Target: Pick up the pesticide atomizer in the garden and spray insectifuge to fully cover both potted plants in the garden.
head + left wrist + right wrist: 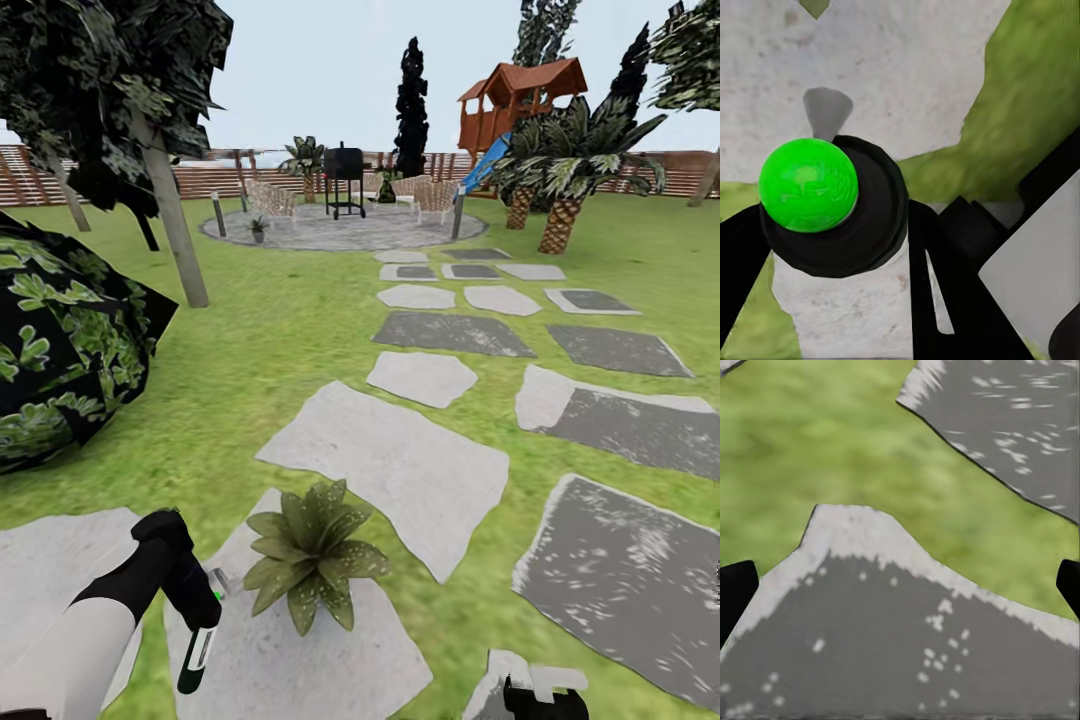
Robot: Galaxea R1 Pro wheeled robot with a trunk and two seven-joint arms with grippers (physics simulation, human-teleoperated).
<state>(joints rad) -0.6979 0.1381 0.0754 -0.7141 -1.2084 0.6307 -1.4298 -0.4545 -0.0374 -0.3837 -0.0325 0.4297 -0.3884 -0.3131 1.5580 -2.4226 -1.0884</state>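
Note:
My left gripper (203,603) is shut on the pesticide atomizer (197,648), a slim dark bottle with a green end facing up. In the left wrist view the atomizer (810,184) shows as a black round body with a bright green cap between the black fingers (945,292). One potted plant (312,556), a speckled green rosette, sits on a pale stepping stone just right of the atomizer. A second small potted plant (258,229) stands far off by the round paved patch. My right gripper (540,697) is low at the front right, open over a grey stone (907,645), its fingers wide apart.
A large dark broad-leaved shrub (60,360) and a tree trunk (175,225) stand to the left. Grey stepping stones (440,335) lead to the paved patch (340,232) with a black grill and chairs. Palms (560,175) and a playhouse stand far right before the fence.

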